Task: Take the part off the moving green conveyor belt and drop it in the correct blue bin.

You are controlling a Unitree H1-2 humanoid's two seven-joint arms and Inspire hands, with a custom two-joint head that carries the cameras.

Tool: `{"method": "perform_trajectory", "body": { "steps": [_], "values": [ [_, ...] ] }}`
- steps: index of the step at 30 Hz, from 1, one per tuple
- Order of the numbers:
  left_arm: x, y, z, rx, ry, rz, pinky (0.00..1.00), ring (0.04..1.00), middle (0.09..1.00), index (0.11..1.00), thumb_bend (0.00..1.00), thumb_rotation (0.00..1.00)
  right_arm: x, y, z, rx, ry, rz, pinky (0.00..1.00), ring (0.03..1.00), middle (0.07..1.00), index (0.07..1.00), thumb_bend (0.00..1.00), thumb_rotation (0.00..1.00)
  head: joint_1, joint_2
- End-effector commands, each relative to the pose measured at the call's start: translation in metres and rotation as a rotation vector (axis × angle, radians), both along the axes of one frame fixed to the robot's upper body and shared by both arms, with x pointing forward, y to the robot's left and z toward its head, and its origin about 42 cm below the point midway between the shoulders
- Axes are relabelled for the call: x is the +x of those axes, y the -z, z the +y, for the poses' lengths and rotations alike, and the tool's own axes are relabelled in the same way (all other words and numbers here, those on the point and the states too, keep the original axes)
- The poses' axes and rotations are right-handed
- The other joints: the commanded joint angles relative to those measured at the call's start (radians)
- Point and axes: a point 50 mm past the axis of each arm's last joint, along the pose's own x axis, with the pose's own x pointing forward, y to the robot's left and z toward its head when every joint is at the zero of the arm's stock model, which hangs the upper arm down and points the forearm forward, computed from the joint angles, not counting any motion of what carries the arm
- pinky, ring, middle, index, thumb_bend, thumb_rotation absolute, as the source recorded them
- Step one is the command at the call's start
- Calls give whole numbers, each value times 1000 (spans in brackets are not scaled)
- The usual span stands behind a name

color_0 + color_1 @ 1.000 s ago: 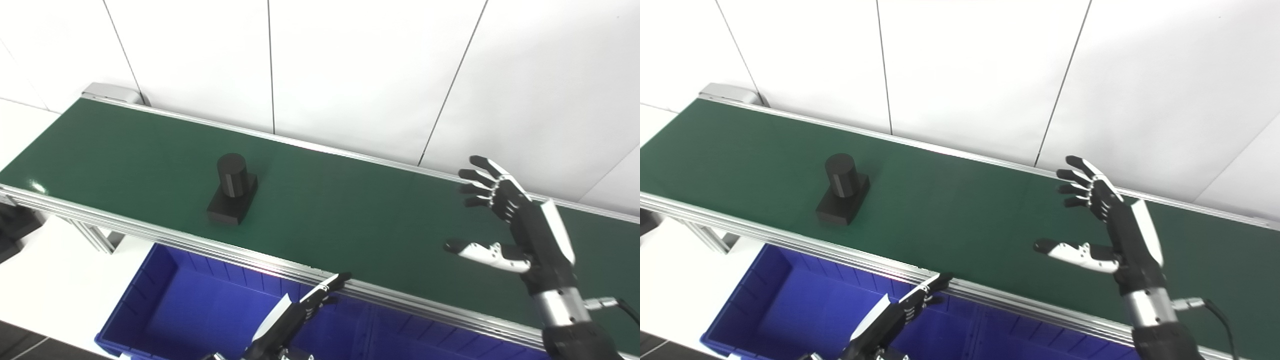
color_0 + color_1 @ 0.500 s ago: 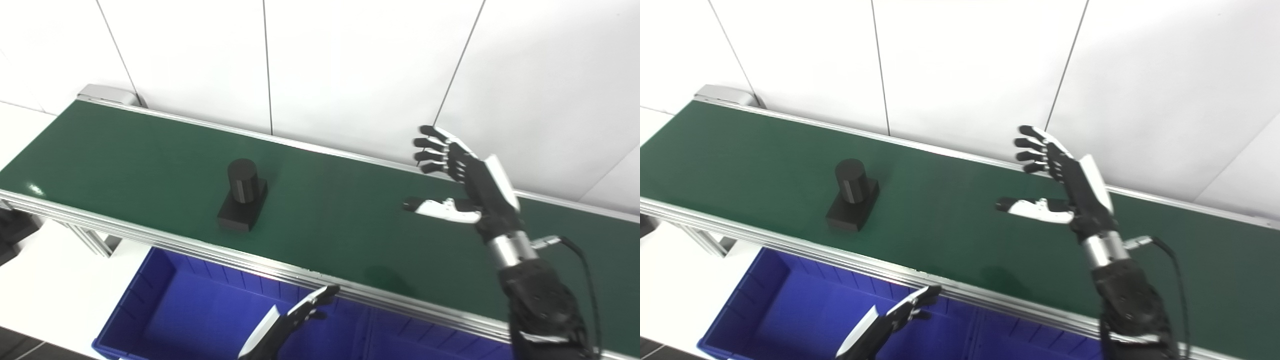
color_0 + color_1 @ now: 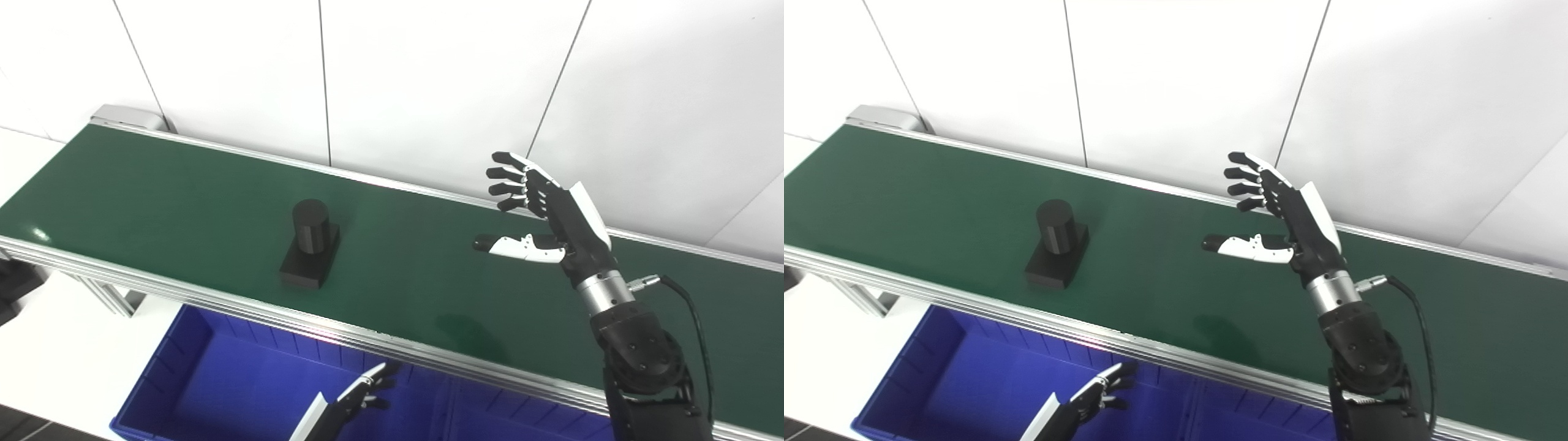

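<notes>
Belt (image 3: 184, 196); left hand (image 3: 358, 401) half cropped.

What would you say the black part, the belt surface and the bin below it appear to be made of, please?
Black part: matte black, likely plastic or coated metal; faint ridges on its cylinder hint at a printed part, but that is unsure. Belt: smooth green rubber or PVC, with a soft sheen near its left end. Blue bin: glossy moulded plastic, ribbed along its inner wall.

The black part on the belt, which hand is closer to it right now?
Left, narrowly. The left hand hangs below the black part over the blue bin; the right hand is open above the belt, farther along it.
</notes>
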Motion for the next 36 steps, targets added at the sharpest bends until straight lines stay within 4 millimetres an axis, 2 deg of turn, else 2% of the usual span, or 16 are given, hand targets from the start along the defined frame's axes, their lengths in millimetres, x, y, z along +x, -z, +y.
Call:
{"method": "perform_trajectory", "body": {
  "steps": [1,7,10,14,17,19,22,27,36],
  "values": [
    [9,-7,-5,-3,-48,-107,766,870,911,923,1000,327,8,-25,-1,19,-21,-75,668,743,793,871,888,377,2,7],
    [23,-5,-19,76,-168,-279,746,829,873,906,1000,367,9,-31,-11,27,-18,-84,663,736,794,870,881,375,-1,26],
    [27,-5,-24,123,-170,-365,787,840,878,895,1000,370,11,-33,-15,21,-12,-91,660,741,793,865,881,384,3,33],
    [31,-10,-25,185,-127,-417,823,860,883,889,1000,455,15,-33,-15,-10,-17,-94,655,738,792,861,884,398,14,38],
    [29,-14,-23,114,-61,-308,858,886,903,905,1000,513,19,-32,-7,-55,-34,-100,664,748,797,863,890,400,28,38],
    [26,-17,-20,66,-20,-253,825,893,917,910,1000,594,19,-32,-1,-98,-48,-115,674,754,805,872,878,410,31,39],
    [18,-21,-13,-8,8,-191,767,865,895,888,1000,625,20,-35,8,-144,-66,-129,687,751,812,876,880,417,33,41],
    [0,-28,-2,-190,47,-43,765,841,865,891,1000,537,21,-38,19,-183,-85,-142,690,755,812,879,891,436,39,44],
    [-20,-31,9,-216,93,15,755,815,847,886,1000,515,22,-40,33,-174,-97,-154,687,761,805,880,896,425,39,47]
  ]
}}
